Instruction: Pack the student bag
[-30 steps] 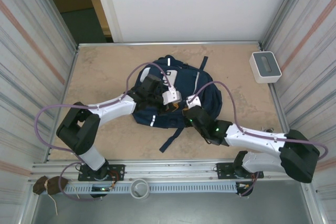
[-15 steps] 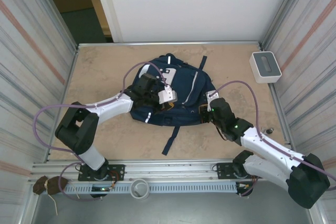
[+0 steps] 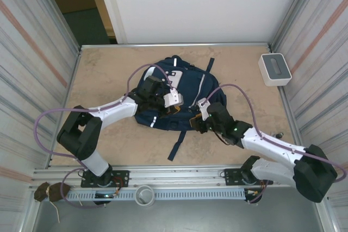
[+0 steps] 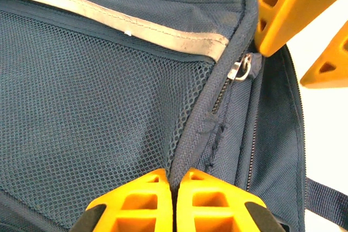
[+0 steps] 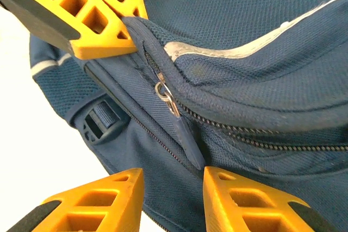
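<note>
Fingers of left gripper [image 4: 174,175] are clenched on a fold of the student bag [image 3: 187,85], pinching the seam btwn mesh pocket [image 4: 98,112] and zip track. Right gripper [image 5: 173,173] has its fingers parted w/ nothing held; the zip pull tab [image 5: 187,142] hangs just ahead of the gap, untouched. Bag lies flat mid-table [image 3: 106,71], one strap trailing toward the near edge. White-grey box [image 3: 274,69] sits well apart at the far right corner.

Handling, as I judge it: soft woven fabric w/ no stiffness, so it will bunch and drag under any pull unless one side is pinned, which the left pinch does. Prob. light if empty; contents can't be seen. Tab is small and floppy and looks easy to lose, so best to grab it low on the fabric strip, not at the metal slider [image 5: 162,92]. Pull should run along the zip line, opposite the pinch.
</note>
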Controlling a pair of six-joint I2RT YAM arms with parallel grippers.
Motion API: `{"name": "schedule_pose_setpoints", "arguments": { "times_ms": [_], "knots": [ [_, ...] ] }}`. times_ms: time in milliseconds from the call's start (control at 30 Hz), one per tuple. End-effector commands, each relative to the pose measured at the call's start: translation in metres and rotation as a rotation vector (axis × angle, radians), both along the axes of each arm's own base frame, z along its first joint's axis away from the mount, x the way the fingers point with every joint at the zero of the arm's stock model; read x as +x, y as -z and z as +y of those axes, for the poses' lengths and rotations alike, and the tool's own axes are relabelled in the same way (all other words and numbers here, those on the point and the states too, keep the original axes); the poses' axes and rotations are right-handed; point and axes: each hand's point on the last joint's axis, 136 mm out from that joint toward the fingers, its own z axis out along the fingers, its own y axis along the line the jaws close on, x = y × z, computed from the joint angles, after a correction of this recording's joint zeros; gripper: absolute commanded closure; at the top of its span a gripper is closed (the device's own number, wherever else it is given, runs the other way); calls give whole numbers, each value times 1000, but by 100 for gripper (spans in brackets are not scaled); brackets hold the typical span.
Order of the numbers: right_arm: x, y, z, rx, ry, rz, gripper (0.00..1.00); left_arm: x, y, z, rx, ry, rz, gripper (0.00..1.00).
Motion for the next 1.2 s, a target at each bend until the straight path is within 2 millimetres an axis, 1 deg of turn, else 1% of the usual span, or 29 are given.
{"name": "schedule_pose_setpoints", "arguments": {
  "times_ms": [0,200,333,467,533,600,700,800,867,933,1167],
  "knots": [
    [13,-17,12,27,-6,-55,67,-9,-21,-2,-53,27,14,100],
    [20,-18,18,24,-8,-64,69,-10,-19,-3,-50,30,17,100],
    [22,-19,21,35,-15,-73,72,-10,-19,-4,-49,32,16,100],
    [24,-11,27,30,-22,-55,75,-10,-19,-5,-48,32,18,100],
    [27,-7,25,22,-3,-55,77,-11,-19,-6,-48,35,18,100],
    [29,-7,24,25,12,-65,78,-12,-19,-6,-46,37,20,100],
    [30,-10,24,41,20,-78,84,-11,-19,-6,-43,33,18,100],
    [30,-11,22,47,26,-87,95,-10,-18,-5,-36,22,12,100],
    [29,-10,18,49,33,-91,100,-8,-17,-4,-29,13,2,100],
    [29,-9,12,39,55,-94,100,-7,-16,-2,-23,7,-5,100],
    [33,-6,-27,6,184,-68,100,-2,-14,9,-11,-15,-22,100]
  ]
}}
